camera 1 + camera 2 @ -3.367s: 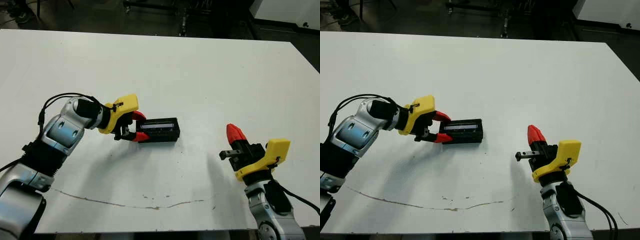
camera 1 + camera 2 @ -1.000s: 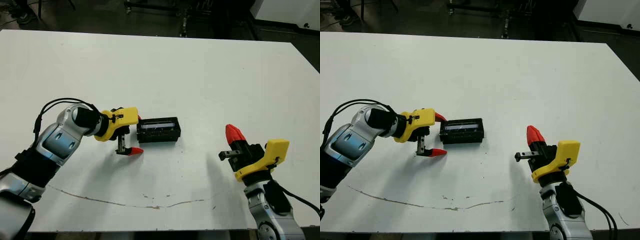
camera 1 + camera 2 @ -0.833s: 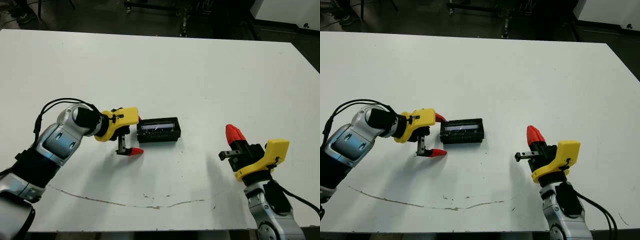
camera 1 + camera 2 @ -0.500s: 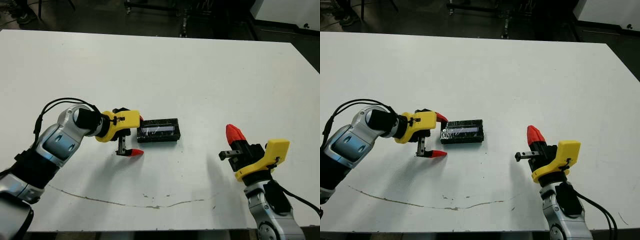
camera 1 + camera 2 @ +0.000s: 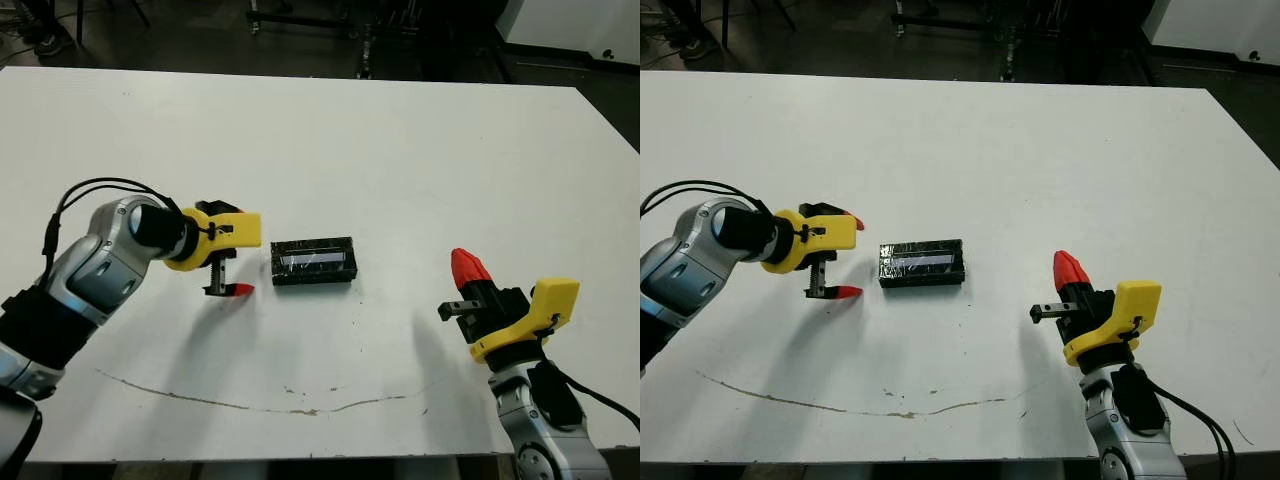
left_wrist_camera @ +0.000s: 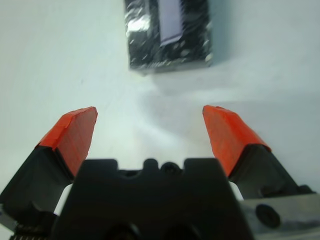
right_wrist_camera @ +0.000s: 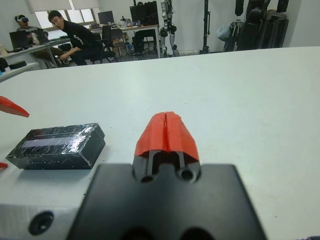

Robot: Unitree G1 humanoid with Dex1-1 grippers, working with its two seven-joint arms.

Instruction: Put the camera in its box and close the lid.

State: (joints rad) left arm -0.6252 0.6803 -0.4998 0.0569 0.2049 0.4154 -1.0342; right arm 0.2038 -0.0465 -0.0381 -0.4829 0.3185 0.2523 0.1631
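On your left side, the left gripper (image 5: 222,268) has its two red fingers spread wide and holds nothing; it hangs just above the white table (image 5: 400,150). A little ahead of its fingertips, not touching them, lies the box (image 5: 314,261) with the lid (image 6: 169,22) already flat on top, so the task looks nearly finished. You see the camera (image 6: 170,26) only as a pale strip through the shiny panel of the lid. I judge the box to be light and stiff, and its glossy surface is probably slippery, so it may slide on the table if you push it. If you must press the lid more, take the box by its two long sides and squeeze gently. Further to the right, well apart from the box, the right gripper (image 5: 467,267) has its fingers pressed together, empty, pointing forward over the table.
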